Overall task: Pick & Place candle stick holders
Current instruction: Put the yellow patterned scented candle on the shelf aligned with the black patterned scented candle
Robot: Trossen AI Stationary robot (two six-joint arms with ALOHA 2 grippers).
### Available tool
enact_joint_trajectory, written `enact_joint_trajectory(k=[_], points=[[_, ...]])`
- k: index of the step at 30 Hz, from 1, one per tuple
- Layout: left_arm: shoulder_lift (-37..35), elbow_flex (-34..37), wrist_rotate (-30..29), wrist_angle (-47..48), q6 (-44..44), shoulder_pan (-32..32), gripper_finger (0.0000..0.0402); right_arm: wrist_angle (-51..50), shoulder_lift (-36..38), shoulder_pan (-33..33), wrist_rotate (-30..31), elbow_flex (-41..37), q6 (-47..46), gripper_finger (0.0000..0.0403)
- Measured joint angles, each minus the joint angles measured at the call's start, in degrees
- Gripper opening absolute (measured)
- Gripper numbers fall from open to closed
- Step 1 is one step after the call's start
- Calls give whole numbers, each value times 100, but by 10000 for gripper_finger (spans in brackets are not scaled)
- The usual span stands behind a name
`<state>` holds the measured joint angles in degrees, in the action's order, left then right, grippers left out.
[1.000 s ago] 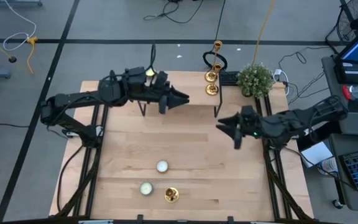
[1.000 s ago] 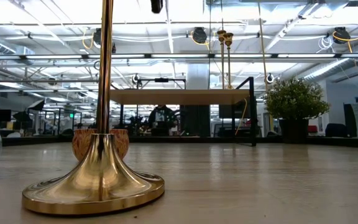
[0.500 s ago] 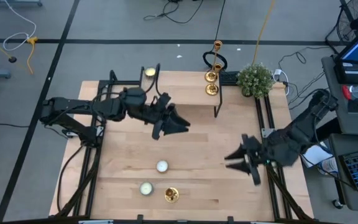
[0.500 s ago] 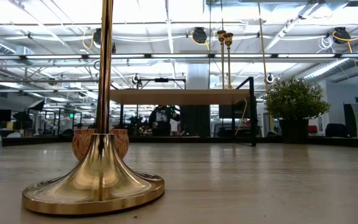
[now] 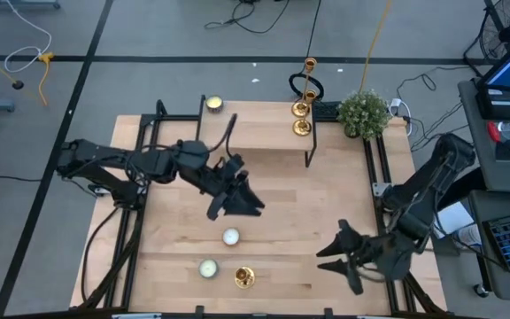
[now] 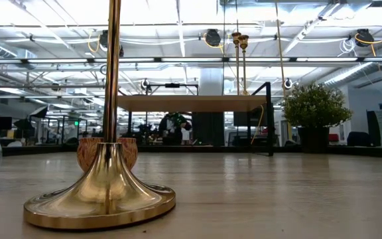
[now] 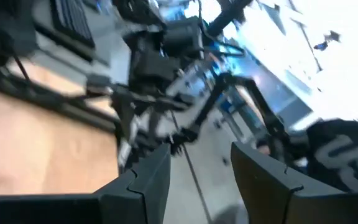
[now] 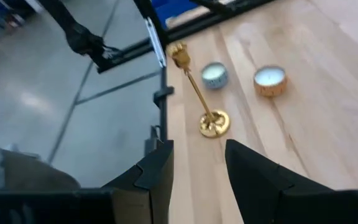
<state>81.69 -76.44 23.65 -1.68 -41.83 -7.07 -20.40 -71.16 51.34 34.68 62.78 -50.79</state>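
One gold candle stick holder (image 5: 244, 277) stands on its round base near the table's near edge; it also shows in the right wrist view (image 8: 199, 93) and close up in the low view (image 6: 105, 192). Two more gold holders (image 5: 301, 127) (image 5: 301, 107) stand at the far edge. My left gripper (image 5: 248, 204) is open and empty above the table's middle, beyond the white candle (image 5: 230, 237). My right gripper (image 5: 329, 253) is open and empty, to the right of the near holder; its own view shows its fingers apart (image 8: 197, 180).
A greenish candle (image 5: 208, 268) sits beside the near holder, and a yellow candle (image 5: 212, 104) sits at the far left. A potted plant (image 5: 362, 113) stands at the far right corner. A raised wooden shelf on black legs (image 6: 191, 103) stands at the far side.
My left gripper has swung from the far side down toward the table's middle and near edge. My right gripper has gone from the table's right middle toward the near edge, ending to the right of the near holder. The holders and candles have kept still.
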Motion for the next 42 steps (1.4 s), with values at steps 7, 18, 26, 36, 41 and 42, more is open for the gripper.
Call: enact_joint_trajectory(k=[7, 18, 26, 36, 41, 42], points=[[-71, 0, 1017, 1345, -8, -541, 177, 102, -699, -284, 20, -2, -546, 144], [-576, 0, -2158, 5632, 285, -1770, 177, 958, -1474, -879, 6, -2, -872, 144], [-558, 355, -3357, 5955, 154, -2831, 177, 1205, -1595, -1284, 20, -3, -810, 144], [-93, 1578, -1882, 4143, -917, -3754, 187, 1206, -1590, -1585, 278, -2, -682, 144], [266, 1586, -2005, 3939, -1188, -3839, 229, 1223, -1588, -1689, 270, -2, -682, 144], [295, 1574, -2122, 3896, -1191, -3813, 240, 1226, -1588, -1694, 261, -2, -682, 144]])
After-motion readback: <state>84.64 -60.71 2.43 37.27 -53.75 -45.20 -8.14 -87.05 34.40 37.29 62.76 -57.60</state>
